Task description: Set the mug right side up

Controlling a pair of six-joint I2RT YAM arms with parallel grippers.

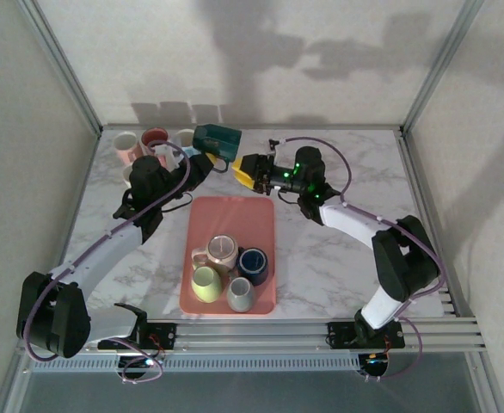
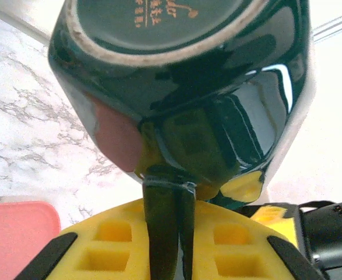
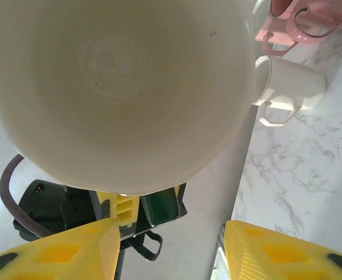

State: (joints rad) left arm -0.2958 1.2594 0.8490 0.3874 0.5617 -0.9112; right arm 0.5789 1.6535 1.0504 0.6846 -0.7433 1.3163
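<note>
At the back of the tabletop, left hand clamps the green mug by its handle, right hand spread open: best roll the rim upward steadily.

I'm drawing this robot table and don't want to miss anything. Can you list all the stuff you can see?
Table: one, white marble, under everything.
Tray: one, pink, middle of the table.
Tray mugs: four, pinkish, dark blue, pale green, grey, on the tray's near half.
Back mugs: at least three, white, pink, white, back left corner; the arm hides some.
Green mug: one, dark green outside, cream inside, behind the tray, mouth facing the right gripper.
Left gripper: yellow pads, shut on the green mug's handle.
Right gripper: yellow pads, open, at the mug's mouth.
</note>
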